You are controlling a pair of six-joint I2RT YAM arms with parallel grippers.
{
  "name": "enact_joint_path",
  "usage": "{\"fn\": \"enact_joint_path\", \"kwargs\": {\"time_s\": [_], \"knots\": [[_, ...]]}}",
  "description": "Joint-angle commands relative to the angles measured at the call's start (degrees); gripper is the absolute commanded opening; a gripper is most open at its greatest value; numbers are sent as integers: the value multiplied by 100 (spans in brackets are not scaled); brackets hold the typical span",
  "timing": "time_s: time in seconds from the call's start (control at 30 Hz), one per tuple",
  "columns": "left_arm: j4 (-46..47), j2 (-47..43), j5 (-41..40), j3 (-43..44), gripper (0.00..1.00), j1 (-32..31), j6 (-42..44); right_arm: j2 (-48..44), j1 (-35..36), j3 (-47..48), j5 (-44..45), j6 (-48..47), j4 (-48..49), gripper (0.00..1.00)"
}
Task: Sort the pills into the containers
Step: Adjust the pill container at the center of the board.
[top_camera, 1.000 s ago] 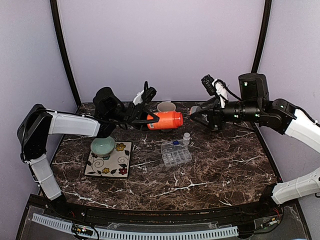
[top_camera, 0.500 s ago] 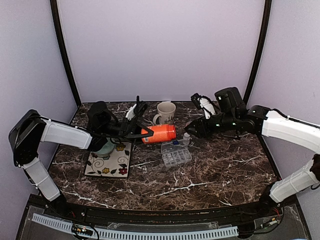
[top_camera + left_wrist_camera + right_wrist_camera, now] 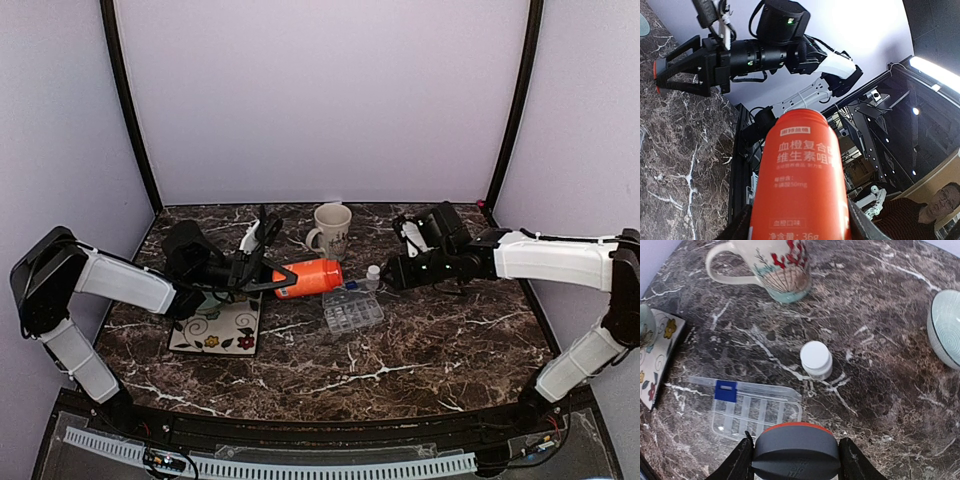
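Note:
My left gripper [image 3: 272, 278] is shut on an orange bottle [image 3: 312, 277] and holds it lying sideways well above the table, left of the clear organiser box [image 3: 352, 310]. In the left wrist view the bottle [image 3: 802, 175] fills the space between my fingers [image 3: 740, 226]. My right gripper [image 3: 396, 271] is shut on a round grey cap with a red rim [image 3: 796, 452], above the box's right end [image 3: 755, 407]. The containers I can see into are bare. No pills show in any view.
A small white-capped vial [image 3: 373, 275] stands just behind the box. A cream patterned mug [image 3: 332, 228] is behind it. A flowered tile [image 3: 222, 326] lies at the left, partly under my left arm. A pale green bowl [image 3: 946, 327] sits under the right arm.
Both arms have come down from high at the back toward the table. The orange bottle moved down and nearer. The right gripper with the cap dropped to beside the vial.

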Motion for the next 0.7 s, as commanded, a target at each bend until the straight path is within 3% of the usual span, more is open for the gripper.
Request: {"fn": "enact_joint_path", "kwargs": {"time_s": [0.0,0.3,0.67], "knots": [[514,-255,-49,-87,0,-26,-90,285,-61,-237,522,499,325,3],[403,-388,-30,-124,0,-34,-39,1204,-62,26,1012,607,7,0],[361,-426,3,-110,0,-34,-1,1597,85,262,1298,505,-244,0]]}}
